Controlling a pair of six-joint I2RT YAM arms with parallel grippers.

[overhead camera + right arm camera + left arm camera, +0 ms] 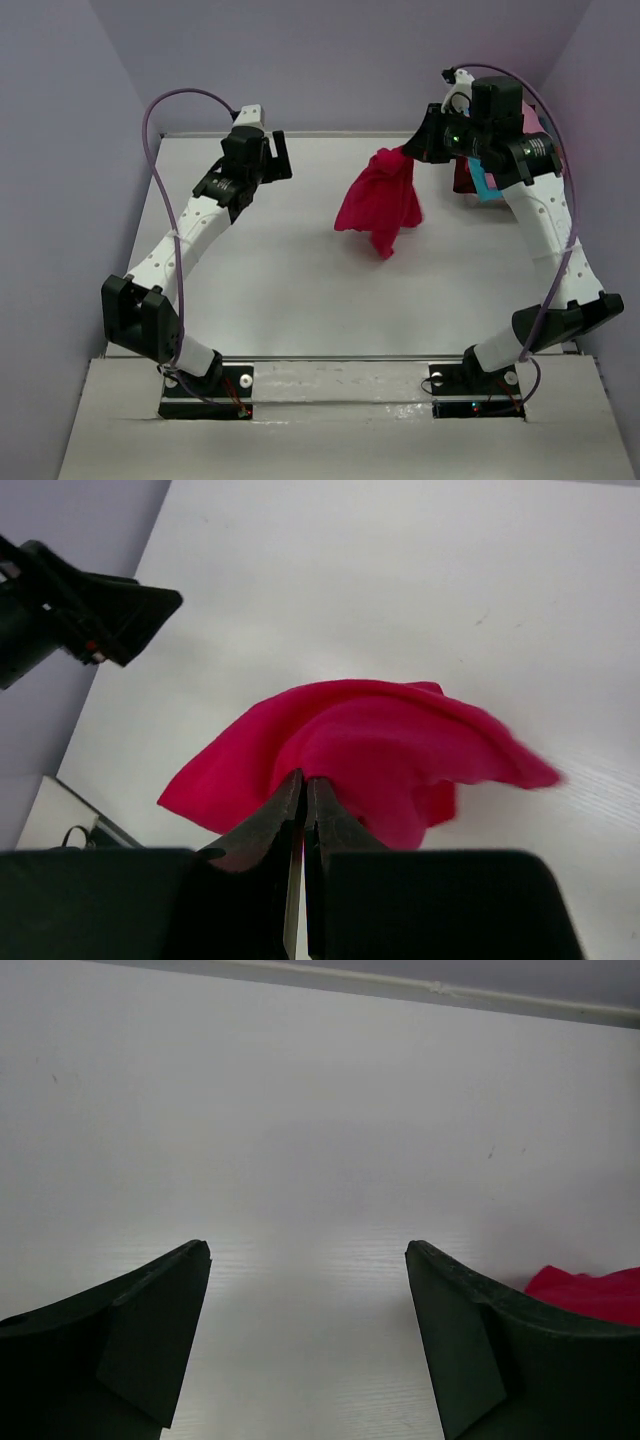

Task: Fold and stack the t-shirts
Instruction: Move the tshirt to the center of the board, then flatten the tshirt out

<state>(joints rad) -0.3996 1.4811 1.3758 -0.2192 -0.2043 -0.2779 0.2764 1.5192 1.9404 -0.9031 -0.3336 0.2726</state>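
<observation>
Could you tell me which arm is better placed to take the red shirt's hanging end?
Probably the left: the left gripper is open and empty, pointing roughly toward the red t-shirt, while the right gripper is shut on the shirt's top, holding it up.

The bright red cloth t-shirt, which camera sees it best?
The top external view: the whole bright red cloth t-shirt shows, hanging bunched from the shut right gripper. The right wrist view shows only folds past its fingers; the left wrist view, a red sliver.

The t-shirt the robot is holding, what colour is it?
The t-shirt is bright crimson red, clearest in the right wrist view.
</observation>
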